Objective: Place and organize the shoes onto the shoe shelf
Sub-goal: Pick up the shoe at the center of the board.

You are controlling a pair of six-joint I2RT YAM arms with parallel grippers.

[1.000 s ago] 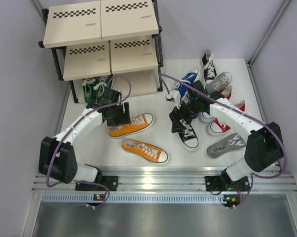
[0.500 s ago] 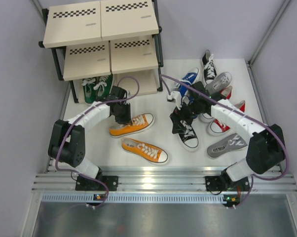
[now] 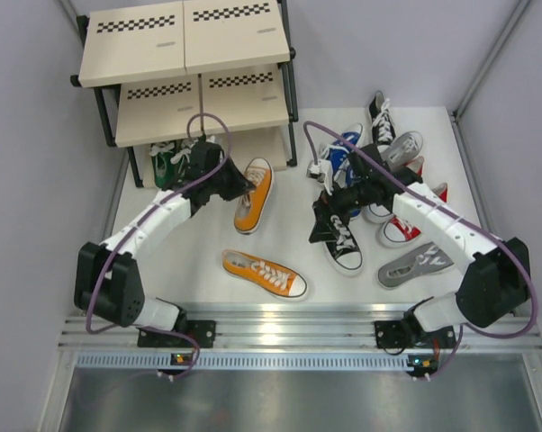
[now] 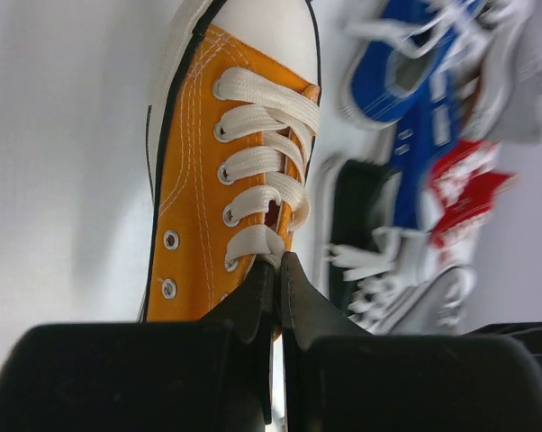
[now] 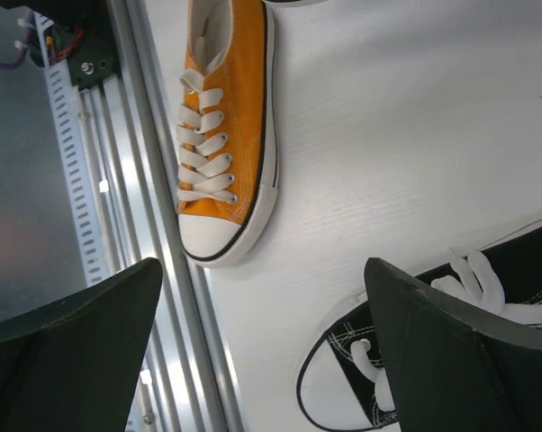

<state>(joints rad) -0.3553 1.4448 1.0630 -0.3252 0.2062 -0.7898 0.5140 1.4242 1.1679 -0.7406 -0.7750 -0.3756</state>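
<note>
Right in front of the shoe shelf (image 3: 145, 45), the left gripper (image 4: 275, 263) is pinching an orange shoe (image 4: 208, 180) at the tongue, jaws shut on it. Shoe's long axis is pointing roughly at the shelf's bottom tier, so the L arm's nearer imo. Right gripper (image 5: 262, 297) is hanging wide open, further from the shelf.

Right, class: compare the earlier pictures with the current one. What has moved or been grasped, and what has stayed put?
The left gripper closed at the laces of one orange shoe and swung it from lying crosswise to lengthwise, nearer the shoe shelf. The right gripper stayed open over the black shoe. The other orange shoe and the rest did not move.
</note>
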